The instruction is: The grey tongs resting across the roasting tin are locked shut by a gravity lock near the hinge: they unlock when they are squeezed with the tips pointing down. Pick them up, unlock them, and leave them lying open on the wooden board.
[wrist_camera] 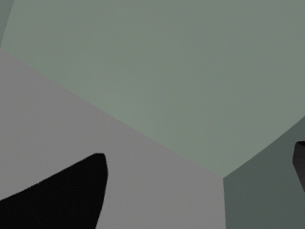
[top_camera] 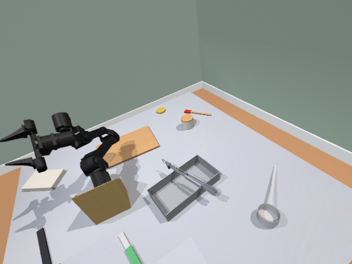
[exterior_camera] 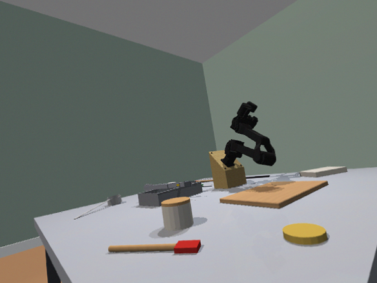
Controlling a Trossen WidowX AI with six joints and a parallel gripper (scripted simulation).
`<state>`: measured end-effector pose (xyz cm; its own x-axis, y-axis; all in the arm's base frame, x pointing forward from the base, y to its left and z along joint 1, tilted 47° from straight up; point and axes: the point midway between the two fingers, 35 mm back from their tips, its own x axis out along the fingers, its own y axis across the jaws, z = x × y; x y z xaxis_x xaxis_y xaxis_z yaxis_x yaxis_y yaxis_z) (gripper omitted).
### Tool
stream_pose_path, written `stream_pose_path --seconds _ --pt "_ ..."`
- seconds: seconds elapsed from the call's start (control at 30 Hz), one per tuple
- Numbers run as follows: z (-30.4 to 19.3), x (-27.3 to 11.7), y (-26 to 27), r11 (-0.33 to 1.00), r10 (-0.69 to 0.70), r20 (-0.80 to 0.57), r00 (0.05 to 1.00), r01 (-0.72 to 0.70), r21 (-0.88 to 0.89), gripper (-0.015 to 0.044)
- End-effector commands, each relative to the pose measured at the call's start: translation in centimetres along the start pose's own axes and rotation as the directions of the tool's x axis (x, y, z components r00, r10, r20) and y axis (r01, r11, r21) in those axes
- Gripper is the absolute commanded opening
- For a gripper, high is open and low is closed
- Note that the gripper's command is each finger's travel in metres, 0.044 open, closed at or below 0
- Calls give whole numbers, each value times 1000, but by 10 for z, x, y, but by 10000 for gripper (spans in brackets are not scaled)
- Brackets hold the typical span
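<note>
The grey tongs (top_camera: 209, 188) (exterior_camera: 158, 186) lie across the grey roasting tin (top_camera: 181, 208) (exterior_camera: 149, 198), with both ends past its long walls. Their arms look close together; a small yellow mark shows near one end. The wooden board (top_camera: 147, 139) (exterior_camera: 286, 195) lies flat on the table, behind the arm's base in the top view, and bears only the arm's shadow. My gripper (top_camera: 3, 152) (wrist_camera: 205, 159) is open and empty, raised high at the far left of the top view, well away from tongs and tin. The wrist view shows only its fingers, walls and ceiling.
The arm stands on a wooden block (top_camera: 105, 201) between board and tin. A lidded jar (top_camera: 187, 122) (exterior_camera: 177, 214), yellow disc (top_camera: 160, 110) (exterior_camera: 305, 233) and red spatula (top_camera: 187, 111) (exterior_camera: 187, 246) lie beyond. A handled ring (top_camera: 268, 220), cream slab (top_camera: 44, 180), black bar (top_camera: 44, 247) and green-white item (top_camera: 132, 254) lie around.
</note>
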<state>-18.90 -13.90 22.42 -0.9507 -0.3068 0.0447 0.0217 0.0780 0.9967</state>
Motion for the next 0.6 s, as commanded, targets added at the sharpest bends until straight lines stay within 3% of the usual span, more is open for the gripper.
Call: stream_pose_path --seconds 0.0,0.17,0.33,0.57 --pt "-3 0 0 1000 -6 -10 1000 5 -19 426" --pt "-46 1 -8 940 -106 -173 979 41 -339 440" --pt "-121 -15 -28 621 -300 -419 857 -158 -768 440" --pt "-190 -71 -58 298 -478 -613 629 -541 -787 440"
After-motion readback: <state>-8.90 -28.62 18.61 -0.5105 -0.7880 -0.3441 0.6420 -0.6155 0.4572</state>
